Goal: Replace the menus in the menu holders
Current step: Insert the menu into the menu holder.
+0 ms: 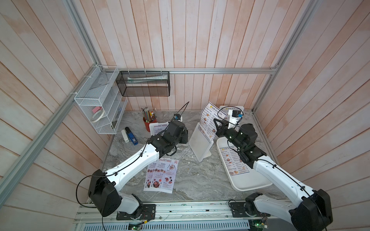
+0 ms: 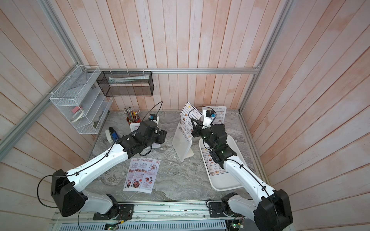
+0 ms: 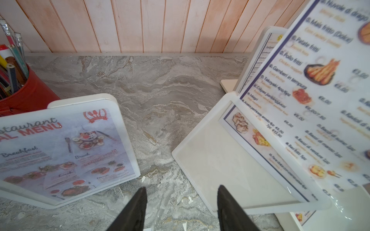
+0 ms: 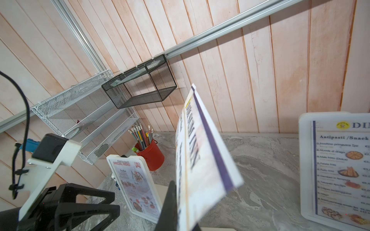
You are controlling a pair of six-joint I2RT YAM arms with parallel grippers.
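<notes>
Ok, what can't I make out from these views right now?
- Left gripper: hidden under its own wrist in both top views.
- Special Menu holder: mostly behind the left arm from above.
- Rear holder: cut off by right wrist view's edge.
- Tray menu: partly under the right arm.
- Held menu: text blurred in wrist views.

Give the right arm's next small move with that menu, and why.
Probably ease the right gripper down along the middle holder, feeding the menu deeper. Its jaws pinch the menu's edge, only the lower end is inside, and most of the holder looks blank.
</notes>
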